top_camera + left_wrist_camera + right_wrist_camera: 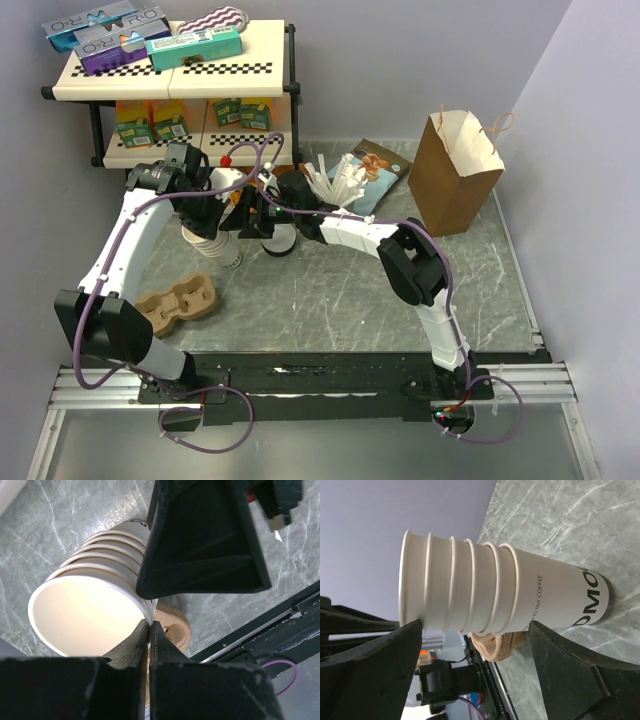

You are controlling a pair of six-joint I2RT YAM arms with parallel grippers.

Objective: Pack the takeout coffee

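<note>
A stack of lidless cream paper cups [218, 246] stands left of centre, seen close in the left wrist view [95, 605] and the right wrist view [485, 587]. My left gripper [207, 226] is shut, pinching the rim of the top cup [149, 625]. My right gripper [250, 215] is open, its fingers spread to the right of the stack [476, 624], one black finger [200, 540] right beside the cups. The lidded takeout coffee is not clearly in view; a white round thing [283, 240] sits under the right arm and I cannot tell what it is.
A tan pulp cup carrier [180, 300] lies near the left arm. An open brown paper bag [455, 172] stands at the right. A holder of white straws [335, 185] and a snack packet [375, 165] are behind the arms. A shelf [170, 75] stands at the back left.
</note>
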